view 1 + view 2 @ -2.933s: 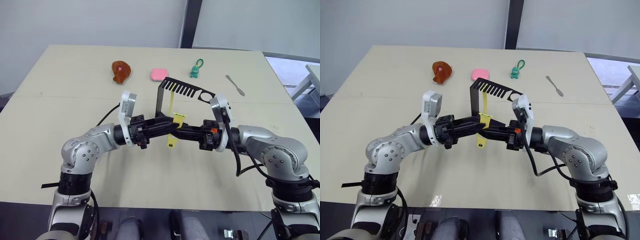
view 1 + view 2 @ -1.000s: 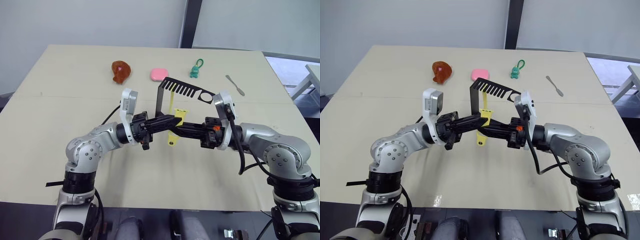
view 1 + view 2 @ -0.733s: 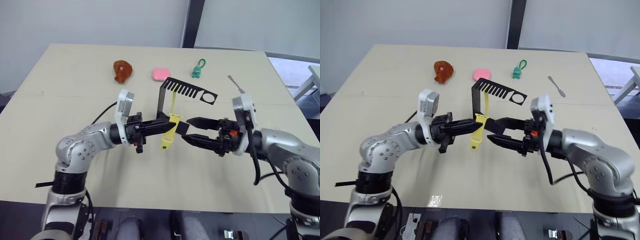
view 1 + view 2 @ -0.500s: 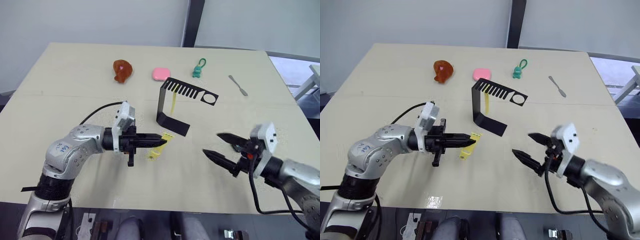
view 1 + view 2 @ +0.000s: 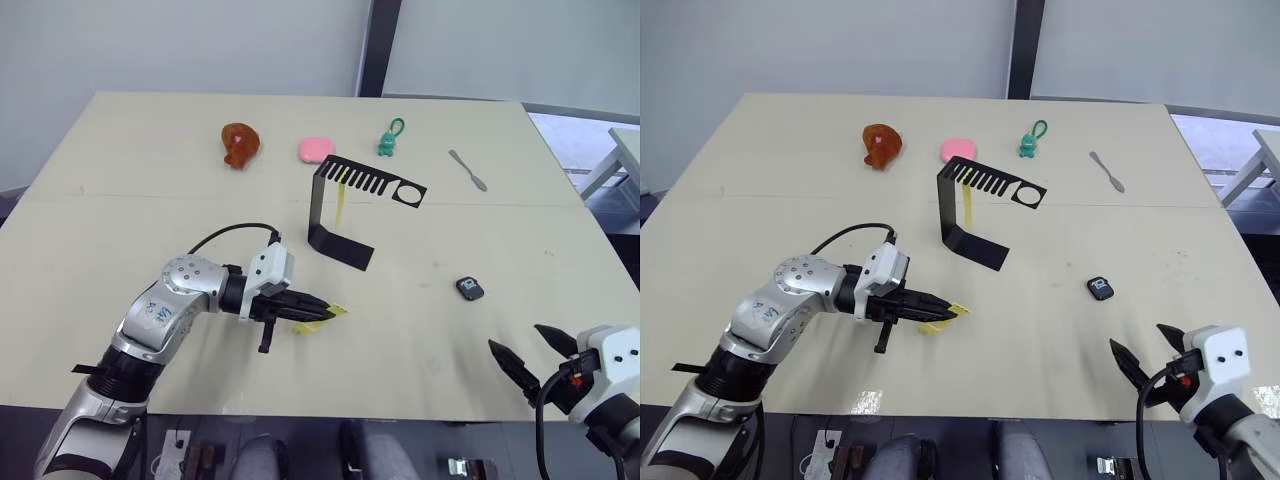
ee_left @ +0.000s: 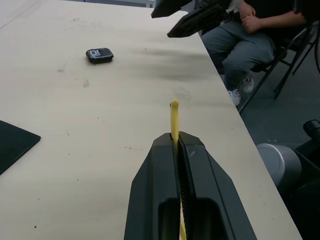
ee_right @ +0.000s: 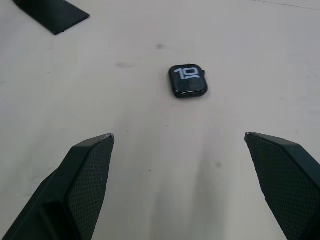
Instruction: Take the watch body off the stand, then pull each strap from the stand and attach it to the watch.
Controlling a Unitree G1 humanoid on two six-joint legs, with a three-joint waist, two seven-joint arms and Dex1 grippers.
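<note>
- The small dark rounded-square watch body (image 5: 471,289) with its pale screen face is seen lying flat on the pale beige surface (image 5: 140,170), off the stand and well apart from it, on the robot's right.
- The thin black bent-sheet stand (image 5: 343,212) is placed near the middle of the surface, its flat foot resting down and its slotted comb arm ending in a round hole.
- One narrow yellow strap (image 5: 341,199) is seen hanging from the comb arm, beside the upright.
- The other flat yellow strap (image 5: 322,319) is pinched between the closed jaws of the left gripper (image 5: 318,311), low over the surface in front of the stand's foot; its tip is seen standing out past the fingertips in the left wrist view.
- The right gripper (image 5: 529,355) is held near the front edge on the robot's right, its jaws spread wide and empty, with the watch body lying ahead of them and nothing between.
- Along the far side are set a brown rounded toy (image 5: 240,143), a pink rounded block (image 5: 317,149), a green keyring figure (image 5: 389,141) and a grey metal spatula (image 5: 468,170), all well clear of both grippers.
- A seated person's legs (image 6: 239,45) are seen beyond the surface edge in the left wrist view.
</note>
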